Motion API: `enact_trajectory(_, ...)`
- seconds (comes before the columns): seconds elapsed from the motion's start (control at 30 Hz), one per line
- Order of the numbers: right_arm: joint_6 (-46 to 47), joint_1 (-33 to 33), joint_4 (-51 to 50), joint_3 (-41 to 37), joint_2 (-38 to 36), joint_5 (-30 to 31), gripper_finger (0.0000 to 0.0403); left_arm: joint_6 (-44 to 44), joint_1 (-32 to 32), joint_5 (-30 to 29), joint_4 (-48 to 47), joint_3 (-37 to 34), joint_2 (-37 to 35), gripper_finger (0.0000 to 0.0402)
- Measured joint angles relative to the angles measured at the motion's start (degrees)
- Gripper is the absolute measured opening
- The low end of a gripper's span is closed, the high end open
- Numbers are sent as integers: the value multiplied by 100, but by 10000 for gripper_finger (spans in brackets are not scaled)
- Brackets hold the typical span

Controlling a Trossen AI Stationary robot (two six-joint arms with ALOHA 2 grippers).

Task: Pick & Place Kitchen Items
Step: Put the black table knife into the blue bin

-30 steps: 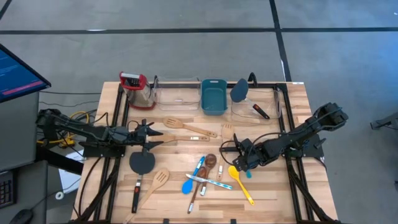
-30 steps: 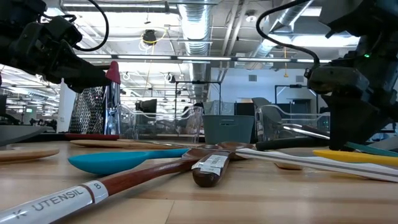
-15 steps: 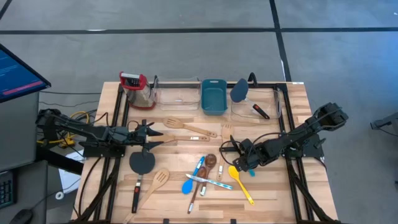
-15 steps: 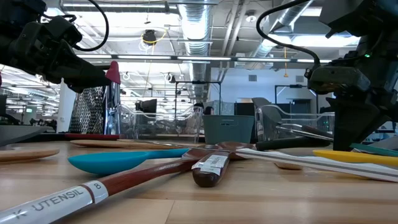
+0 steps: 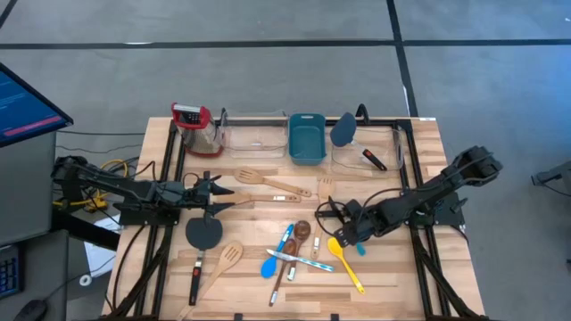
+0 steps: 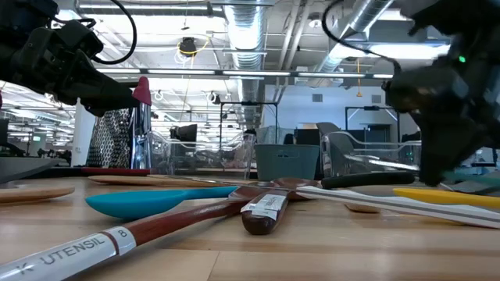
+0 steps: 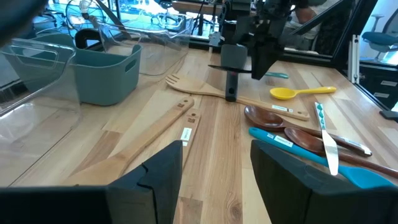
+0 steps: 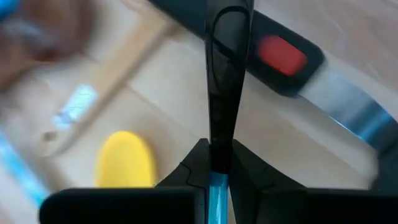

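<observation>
Grip looks set on the right side: right hand is low over the surface, just beside the yellow spoon, its fingers pinched together on a dark-bladed knife, right where the blade meets its blue handle. Pinching that narrow spot makes sense, since it's the easiest part to get two fingers around. The other utensils, like the blue spoon, lie scattered mid-surface, well short of the teal tub and clear bins at the back. Left hand hangs spread apart over its own side, probably just keeping clear.
</observation>
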Motion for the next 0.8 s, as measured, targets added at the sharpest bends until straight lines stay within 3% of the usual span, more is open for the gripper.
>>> enact_trajectory(0.17,-623,-23,13,325,-301,239,24,0,1,-7,0,0,0,177)
enact_trajectory(0.4,-2005,-281,12,877,-744,1067,24,0,2,-26,0,0,0,177)
enact_trajectory(0.6,-3300,-784,88,1366,-837,1607,24,1,2,-24,0,1,0,177)
enact_trajectory(0.8,-4613,-1461,769,1647,-706,1632,24,0,1,-20,2,0,-2,177)
